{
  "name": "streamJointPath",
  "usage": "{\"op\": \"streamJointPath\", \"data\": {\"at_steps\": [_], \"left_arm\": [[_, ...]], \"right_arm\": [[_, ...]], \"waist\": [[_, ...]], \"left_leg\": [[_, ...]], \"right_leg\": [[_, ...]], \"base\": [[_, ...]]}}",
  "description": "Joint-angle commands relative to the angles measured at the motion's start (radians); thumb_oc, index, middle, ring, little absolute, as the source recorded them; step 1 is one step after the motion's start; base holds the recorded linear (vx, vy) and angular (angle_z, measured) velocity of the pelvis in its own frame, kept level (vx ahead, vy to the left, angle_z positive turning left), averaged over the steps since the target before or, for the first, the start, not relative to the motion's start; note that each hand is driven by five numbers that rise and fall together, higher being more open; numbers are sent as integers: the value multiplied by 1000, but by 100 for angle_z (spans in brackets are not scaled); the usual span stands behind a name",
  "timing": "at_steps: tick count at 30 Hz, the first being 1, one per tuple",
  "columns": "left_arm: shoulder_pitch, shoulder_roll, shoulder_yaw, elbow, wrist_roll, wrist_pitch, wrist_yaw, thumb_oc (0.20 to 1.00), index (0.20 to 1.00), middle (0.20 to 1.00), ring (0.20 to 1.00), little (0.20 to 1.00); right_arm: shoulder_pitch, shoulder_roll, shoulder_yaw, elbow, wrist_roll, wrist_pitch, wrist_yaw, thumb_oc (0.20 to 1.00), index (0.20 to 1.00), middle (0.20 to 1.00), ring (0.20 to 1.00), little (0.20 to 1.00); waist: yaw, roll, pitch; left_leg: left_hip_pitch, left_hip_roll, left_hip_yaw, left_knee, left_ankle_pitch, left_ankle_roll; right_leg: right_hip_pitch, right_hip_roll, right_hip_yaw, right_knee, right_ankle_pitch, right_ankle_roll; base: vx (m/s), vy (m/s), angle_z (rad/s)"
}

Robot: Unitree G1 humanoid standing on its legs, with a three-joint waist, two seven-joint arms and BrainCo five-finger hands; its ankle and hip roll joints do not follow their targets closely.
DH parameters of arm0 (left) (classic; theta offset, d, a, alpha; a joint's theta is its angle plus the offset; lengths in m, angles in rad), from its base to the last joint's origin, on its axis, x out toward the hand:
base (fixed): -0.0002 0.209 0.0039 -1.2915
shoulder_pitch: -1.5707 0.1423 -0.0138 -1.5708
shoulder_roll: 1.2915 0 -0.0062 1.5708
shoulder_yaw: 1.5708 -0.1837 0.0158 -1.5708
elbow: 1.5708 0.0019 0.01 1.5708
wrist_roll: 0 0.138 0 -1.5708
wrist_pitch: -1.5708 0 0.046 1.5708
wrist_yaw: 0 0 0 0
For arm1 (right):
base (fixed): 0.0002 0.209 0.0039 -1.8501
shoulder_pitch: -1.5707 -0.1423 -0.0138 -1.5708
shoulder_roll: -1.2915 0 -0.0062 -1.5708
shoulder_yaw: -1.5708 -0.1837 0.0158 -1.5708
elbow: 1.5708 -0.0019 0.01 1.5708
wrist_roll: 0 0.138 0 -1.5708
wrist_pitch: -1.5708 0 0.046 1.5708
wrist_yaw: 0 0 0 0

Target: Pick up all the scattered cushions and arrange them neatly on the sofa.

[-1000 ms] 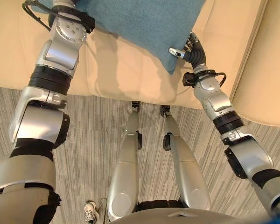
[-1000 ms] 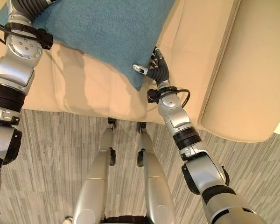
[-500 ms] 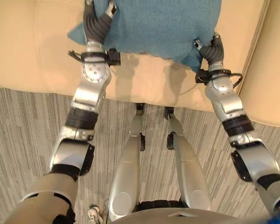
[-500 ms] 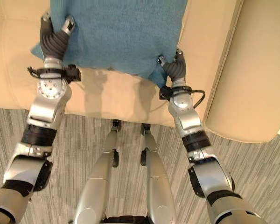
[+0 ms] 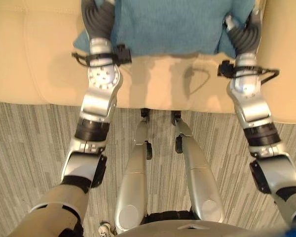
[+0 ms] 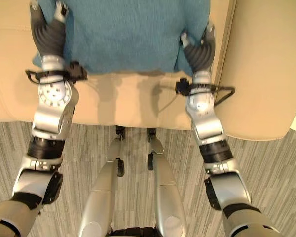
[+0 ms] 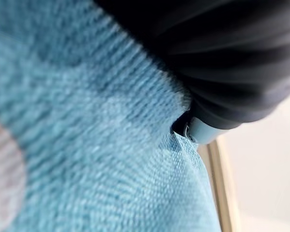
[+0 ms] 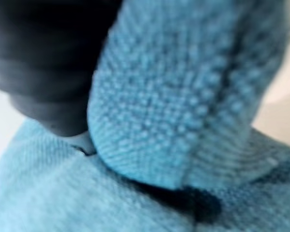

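A blue knitted cushion (image 5: 167, 24) is held above the beige sofa seat (image 5: 34, 64), its near edge parallel to the seat front. My left hand (image 5: 98, 19) grips its near left corner, and my right hand (image 5: 244, 34) pinches its near right corner beside the armrest. In the left wrist view the blue fabric (image 7: 87, 145) presses right against the hand's dark cover (image 7: 222, 58). The right wrist view has a folded cushion corner (image 8: 183, 106) bulging beside that hand's dark cover (image 8: 43, 63). The far part of the cushion runs out of view.
The sofa's beige armrest (image 6: 266, 74) rises close on the right of the cushion. Bare seat stretches to the left of my left arm. Grey striped carpet (image 5: 29, 148) lies in front of the sofa, with a white shoe (image 5: 104, 229) on it.
Both hands have turned the cushion from a tilted, corner-down pose to be square above the seat, closer to the armrest. My left hand moved a short way to its corner.
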Motion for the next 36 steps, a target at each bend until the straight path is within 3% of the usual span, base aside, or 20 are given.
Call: {"op": "streamJointPath", "data": {"at_steps": [1, 10, 16, 17, 21, 27, 28, 29, 36], "left_arm": [[-211, -30, -105, -101, 44, -162, 16, 200, 200, 200, 200, 200], [-453, 20, -153, 108, 52, -176, 106, 200, 200, 200, 200, 200], [-598, 53, -209, 444, -20, -151, 134, 200, 200, 200, 200, 200], [-630, 80, -221, 477, -18, -151, 133, 200, 200, 200, 200, 200], [-699, 137, -252, 496, -21, -166, 153, 200, 200, 200, 200, 200], [-640, 106, -222, 489, -40, -159, 140, 200, 200, 200, 200, 200], [-623, 119, -223, 498, -39, -152, 139, 438, 438, 438, 438, 438], [-612, 123, -221, 502, -36, -149, 138, 1000, 1000, 1000, 1000, 1000], [-560, 161, -209, 488, -5, -125, 143, 1000, 1000, 1000, 1000, 1000]], "right_arm": [[-200, 27, 73, -122, -105, -145, -65, 200, 200, 200, 200, 200], [-462, -6, 121, 42, -167, -143, -183, 200, 200, 200, 200, 200], [-574, 42, 167, 265, -100, -146, -236, 200, 200, 200, 200, 200], [-647, 16, 207, 350, -113, -135, -262, 200, 200, 200, 200, 200], [-781, -22, 340, 472, -85, -128, -242, 200, 200, 200, 200, 200], [-729, -9, 387, 488, -74, -104, -198, 200, 200, 200, 200, 200], [-720, -13, 416, 504, -51, -97, -159, 1000, 1000, 1000, 1000, 1000], [-718, -17, 430, 506, -45, -99, -146, 1000, 1000, 1000, 1000, 1000], [-655, -38, 445, 466, -34, -93, -95, 1000, 1000, 1000, 1000, 1000]], "waist": [[-36, 20, -13], [-45, 29, -13], [-57, 36, -13], [-56, 40, -13], [-68, 40, -13], [-64, 38, -13], [-61, 33, -13], [-61, 33, -13], [-57, 20, -13]], "left_leg": [[69, 10, 14, 47, -145, -20], [52, 7, 9, 50, -151, -27], [-11, -1, 5, 71, -152, -36], [-34, -9, 4, 68, -152, -38], [-109, -13, 11, 41, -125, -34], [-102, -8, 25, 32, -137, -36], [-112, -11, 30, 34, -134, -34], [-108, -9, 31, 36, -143, -35], [-129, -7, 34, 59, -150, -36]], "right_leg": [[106, -31, -6, -85, 32, 19], [108, -31, 2, -93, 33, 27], [78, -42, 3, -121, 49, 33], [71, -48, 0, -151, 65, 39], [12, -45, 9, -235, 136, 57], [-8, -32, 16, -230, 136, 52], [-24, -37, 13, -231, 149, 51], [-21, -38, 14, -229, 145, 53], [-38, -45, 0, -219, 147, 56]], "base": [[0, 0, 0], [4, -8, 3], [12, -3, -1], [51, 50, -1], [-3, 80, -5], [38, 30, -8], [20, 3, -5], [5, -5, -5], [0, -2, -1]]}}
